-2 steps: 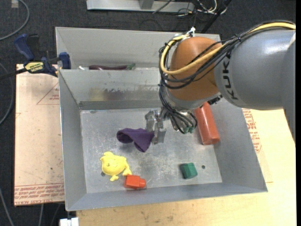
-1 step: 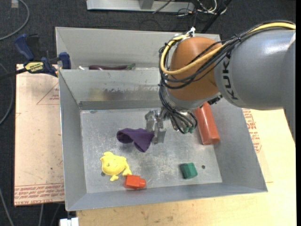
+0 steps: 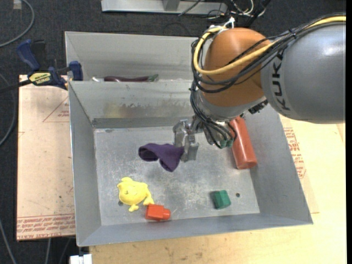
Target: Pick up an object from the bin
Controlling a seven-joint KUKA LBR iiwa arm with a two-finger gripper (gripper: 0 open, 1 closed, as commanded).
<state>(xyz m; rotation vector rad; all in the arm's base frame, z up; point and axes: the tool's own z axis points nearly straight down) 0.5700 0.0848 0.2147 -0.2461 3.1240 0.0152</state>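
The purple floppy piece (image 3: 161, 154) lies on the floor of the bin (image 3: 82, 147). Its near end touches the tip of the gripper (image 3: 188, 146), which stands low beside it. Whether that grip is clenched on the piece or released cannot be told. The step in hand looks like the grasp itself. The next move likely calls for a sure pinch on the purple fold, then a straight lift. A long red block (image 3: 242, 144) lies just behind the gripper on the arm's side. The green block (image 3: 221, 199), orange block (image 3: 158, 213) and yellow toy (image 3: 133, 193) lie well apart from it.
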